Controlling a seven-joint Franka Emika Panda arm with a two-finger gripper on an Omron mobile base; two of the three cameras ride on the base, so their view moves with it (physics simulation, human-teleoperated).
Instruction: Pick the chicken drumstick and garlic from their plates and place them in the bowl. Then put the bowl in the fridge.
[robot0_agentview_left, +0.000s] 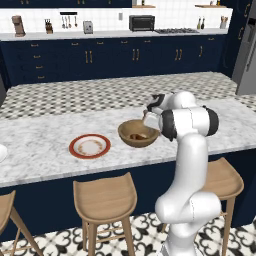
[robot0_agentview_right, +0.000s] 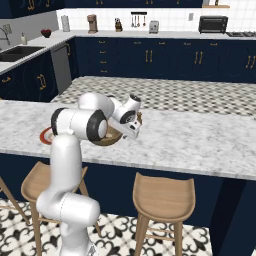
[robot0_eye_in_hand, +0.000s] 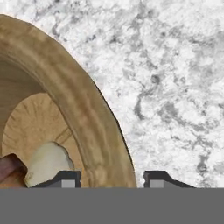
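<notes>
The tan wooden bowl (robot0_agentview_left: 138, 134) (robot0_eye_in_hand: 83, 109) stands on the marble island counter (robot0_agentview_left: 45, 140). Inside it lie the pale garlic (robot0_eye_in_hand: 46, 162) and the reddish-brown chicken drumstick (robot0_eye_in_hand: 8, 168), side by side on the bottom. My gripper (robot0_eye_in_hand: 112, 177) (robot0_agentview_left: 146, 120) reaches down over the bowl's right edge. Its jaws straddle the rim, one fingertip (robot0_eye_in_hand: 65, 178) inside the bowl and the other outside, both close against the wall. The red-rimmed plate (robot0_agentview_left: 75, 146) lies empty left of the bowl. A sliver of the white plate (robot0_agentview_left: 1, 152) shows at the far left. In the right base view my arm hides most of the bowl (robot0_agentview_right: 112, 139).
Wooden stools (robot0_agentview_left: 105, 197) stand along the counter's near side under the overhang. The grey fridge (robot0_agentview_left: 247, 55) rises at the far right, beyond the island. Navy cabinets and a back counter with appliances (robot0_agentview_left: 141, 22) line the far wall.
</notes>
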